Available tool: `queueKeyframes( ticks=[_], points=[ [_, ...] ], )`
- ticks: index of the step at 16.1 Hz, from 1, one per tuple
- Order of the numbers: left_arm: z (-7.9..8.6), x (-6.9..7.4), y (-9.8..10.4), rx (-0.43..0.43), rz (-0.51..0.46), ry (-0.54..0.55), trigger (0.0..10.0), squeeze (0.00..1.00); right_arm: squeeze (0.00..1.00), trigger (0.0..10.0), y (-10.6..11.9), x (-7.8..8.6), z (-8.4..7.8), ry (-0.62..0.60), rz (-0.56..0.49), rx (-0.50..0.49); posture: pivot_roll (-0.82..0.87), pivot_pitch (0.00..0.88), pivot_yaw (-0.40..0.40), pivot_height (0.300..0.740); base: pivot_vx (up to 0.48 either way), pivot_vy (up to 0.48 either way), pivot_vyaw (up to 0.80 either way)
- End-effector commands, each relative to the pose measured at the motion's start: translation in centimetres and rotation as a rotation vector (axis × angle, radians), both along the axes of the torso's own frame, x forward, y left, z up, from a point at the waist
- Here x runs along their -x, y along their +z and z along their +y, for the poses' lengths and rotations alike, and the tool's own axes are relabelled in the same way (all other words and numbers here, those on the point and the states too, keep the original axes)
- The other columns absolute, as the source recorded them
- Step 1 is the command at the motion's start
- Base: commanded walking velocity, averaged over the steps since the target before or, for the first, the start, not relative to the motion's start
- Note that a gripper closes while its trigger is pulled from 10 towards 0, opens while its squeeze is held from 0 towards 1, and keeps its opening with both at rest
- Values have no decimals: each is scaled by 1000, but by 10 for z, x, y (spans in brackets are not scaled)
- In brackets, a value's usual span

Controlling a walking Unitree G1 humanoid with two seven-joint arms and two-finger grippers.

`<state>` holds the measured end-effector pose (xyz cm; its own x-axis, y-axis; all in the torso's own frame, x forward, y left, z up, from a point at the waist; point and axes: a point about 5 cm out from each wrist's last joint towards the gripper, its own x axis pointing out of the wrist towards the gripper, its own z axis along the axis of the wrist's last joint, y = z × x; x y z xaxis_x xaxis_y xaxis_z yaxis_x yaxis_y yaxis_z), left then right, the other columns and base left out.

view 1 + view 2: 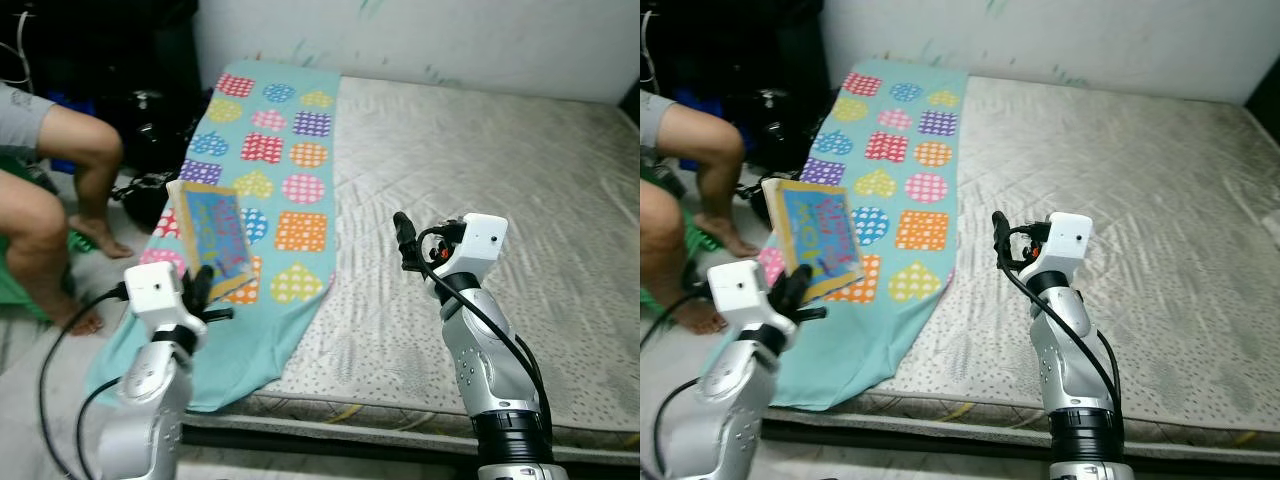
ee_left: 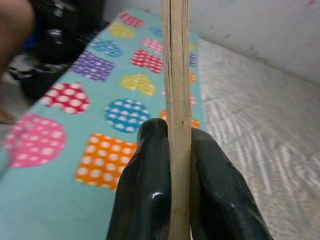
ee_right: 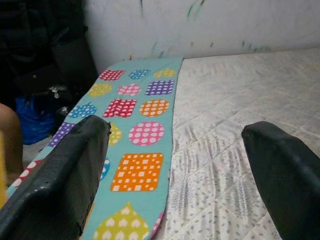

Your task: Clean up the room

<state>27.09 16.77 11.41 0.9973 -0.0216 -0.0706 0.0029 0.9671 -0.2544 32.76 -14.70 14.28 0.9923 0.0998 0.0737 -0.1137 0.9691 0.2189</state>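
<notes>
My left gripper (image 1: 203,287) is shut on the lower edge of a thin blue picture book (image 1: 213,235), held upright above the bed's left side. The left wrist view looks along the book's tan page edge (image 2: 176,85), clamped between the two black fingers (image 2: 145,190). My right gripper (image 1: 403,238) is raised over the middle of the mattress (image 1: 480,180), open, with nothing between its fingers (image 3: 65,175). A teal blanket (image 1: 280,180) with coloured dotted shapes lies along the mattress's left strip and hangs over its front edge.
A person sits at the left; bare legs and feet (image 1: 75,190) rest on the floor beside the bed. Dark bags (image 1: 150,130) lie by the wall at the bed's far left corner. The white wall (image 1: 450,40) runs behind the mattress.
</notes>
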Motion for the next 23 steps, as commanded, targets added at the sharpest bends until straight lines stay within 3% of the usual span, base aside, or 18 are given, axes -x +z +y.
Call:
queueKeyframes(
  ticks=[1, 5, 18, 23],
  points=[
    [-1, -3, 9, -5, -48, -14, 10000, 0, 0, 10000, -2, -1, -4, -17, 6, 10, -30, 40, -57, 740, 0, 0, -800],
    [-4, -4, 10, -8, -65, -29, 10000, 0, 0, 10000, -4, -2, -4, -18, 4, 16, -30, 38, -57, 740, 0, 0, -613],
    [-10, -6, 11, -3, -76, -54, 10000, 0, 0, 10000, -5, -5, -6, -21, 0, 36, -40, 33, -56, 740, 0, 0, 0],
    [-11, -5, 10, -2, -74, -53, 10000, 0, 0, 10000, -6, -5, -5, -15, 1, 37, -41, 37, -58, 740, 0, -307, 0]
  ],
)
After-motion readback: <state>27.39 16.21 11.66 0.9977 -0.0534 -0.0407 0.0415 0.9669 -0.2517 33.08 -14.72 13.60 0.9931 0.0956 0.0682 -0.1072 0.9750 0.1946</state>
